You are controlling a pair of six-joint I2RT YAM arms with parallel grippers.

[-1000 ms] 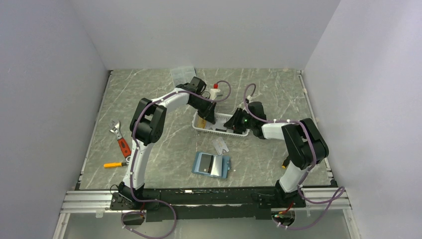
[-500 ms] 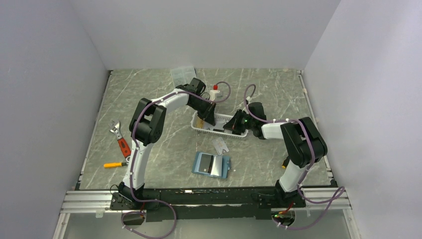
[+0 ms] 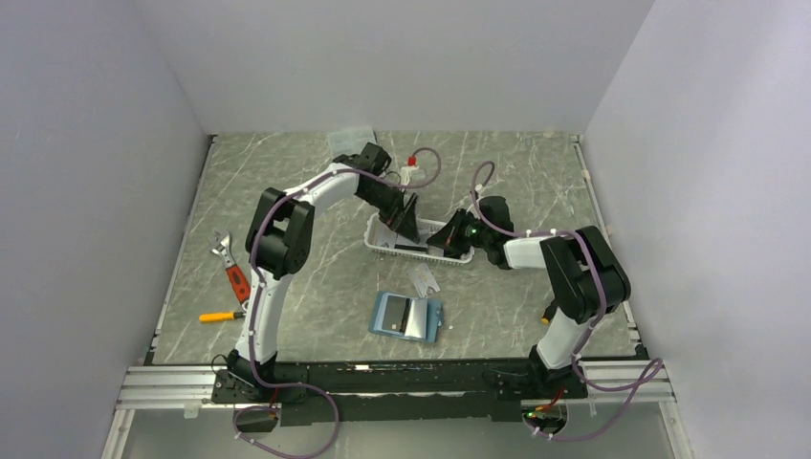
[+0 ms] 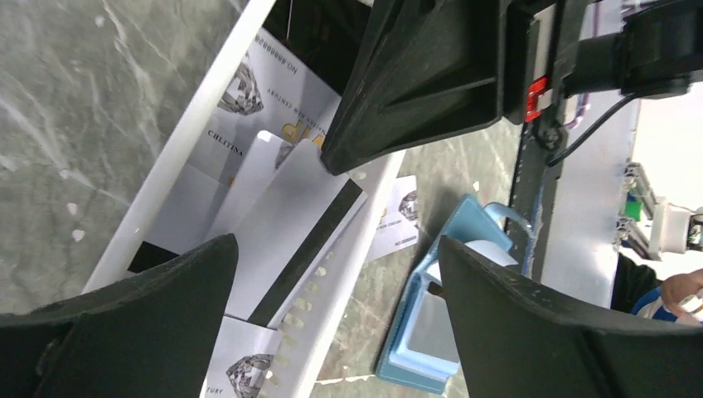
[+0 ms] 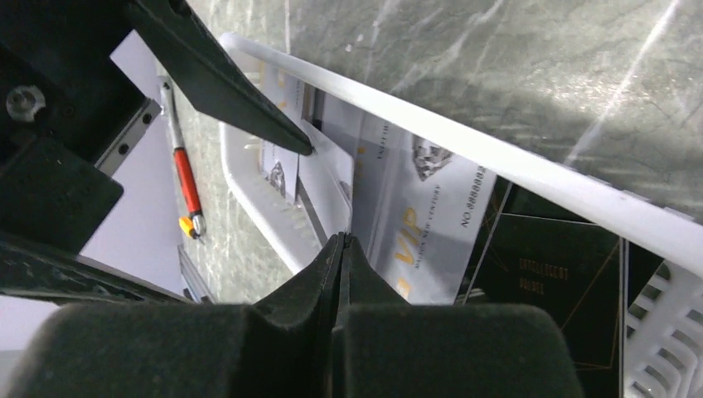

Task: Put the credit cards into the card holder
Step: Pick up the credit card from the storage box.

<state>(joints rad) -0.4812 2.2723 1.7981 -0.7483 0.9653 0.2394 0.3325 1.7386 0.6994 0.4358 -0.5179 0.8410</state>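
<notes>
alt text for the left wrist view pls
The right gripper, shut, pinches the edge of a pale card with a black stripe over a white plastic basket of cards. The left gripper frames it, wide open; a teal-blue card holder lies open on the grey marble table beyond.

Lab test cell: blank grey walls (image 3: 86,143) round table (image 3: 287,172) w/ alu rail (image 3: 172,387).

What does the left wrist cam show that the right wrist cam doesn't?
Left wrist only: the open card holder on the table beyond the basket, with a loose card near it. Right wrist only: the red-handled tool lying outside the basket. Both: the basket, printed cards in it, and the right gripper shut on a pale card.
</notes>
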